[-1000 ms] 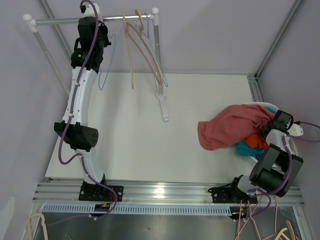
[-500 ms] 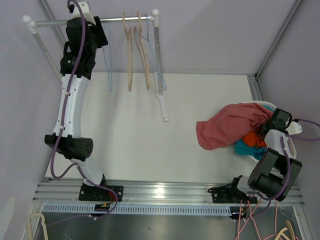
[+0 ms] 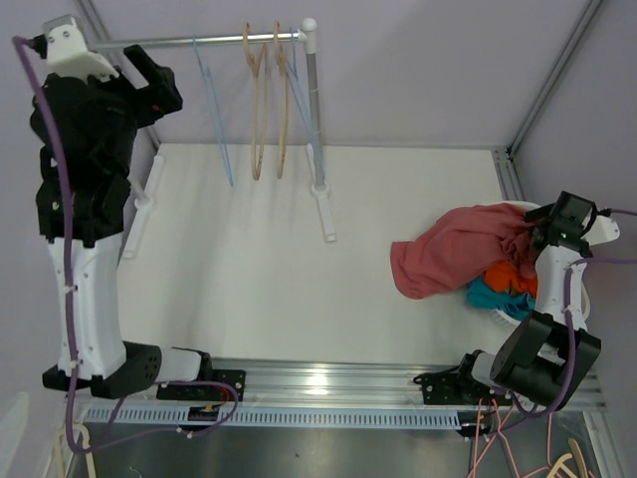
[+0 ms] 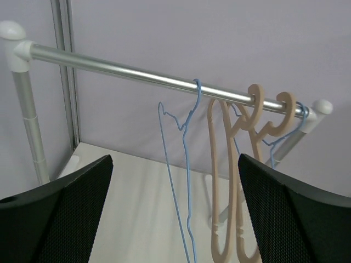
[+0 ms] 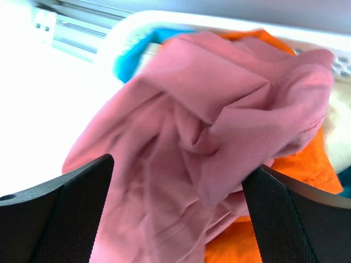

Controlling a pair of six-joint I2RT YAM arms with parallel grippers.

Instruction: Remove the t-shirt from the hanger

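Counter (image 3: 259, 259), right edge: t-shirt (image 3: 448, 259) lies clear of bare hangers (image 3: 261, 110). Your left hand (image 4: 174, 160) and right hand (image 5: 178, 164) gape wide, empty. Release appears complete; next, grip the t-shirt again with the right.

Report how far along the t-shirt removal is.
Done: the pink fabric t-shirt lies draped over the rim of the white laundry basket, off the rack. The blue wire hanger and beige hangers on the metal rail hang bare. In hand: nothing. The left gripper by the rail and the right gripper over the shirt are both open. Left: seemingly putting the overhanging part of the shirt into the basket.
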